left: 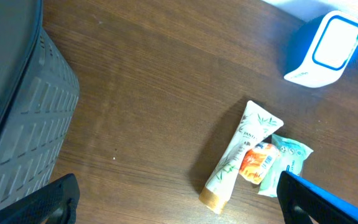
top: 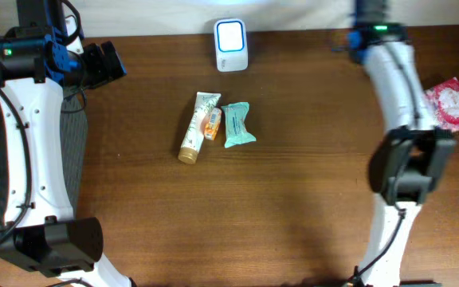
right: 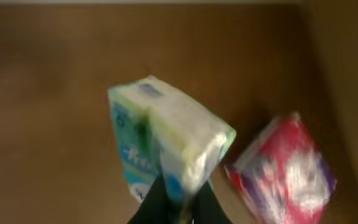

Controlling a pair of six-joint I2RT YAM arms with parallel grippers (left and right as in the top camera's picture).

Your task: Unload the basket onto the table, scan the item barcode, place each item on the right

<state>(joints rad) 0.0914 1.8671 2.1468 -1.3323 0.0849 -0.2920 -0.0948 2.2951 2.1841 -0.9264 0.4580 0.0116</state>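
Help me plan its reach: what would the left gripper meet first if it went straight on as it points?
Likely the bare table: the open left gripper aims just left of the white tube, though depth is hard to judge.

The desk [top: 293, 215] was brown wood with a fine grain, smooth, with a dull sheen. The scanner [top: 231, 45] had a glossy white and blue plastic shell. The tube [top: 197, 127] looked like smooth cream plastic with a shiny gold cap. The orange sachet [top: 211, 123] and the teal packet [top: 237, 125] were thin, crinkled plastic film. The red packet [top: 453, 104] was glossy film and caught the light. The tissue pack [right: 166, 140] was wrapped in soft, shiny film that puckered at its end. The bin [left: 23, 124] was matt grey ribbed plastic. The arm shells [top: 397, 72] were smooth white plastic.
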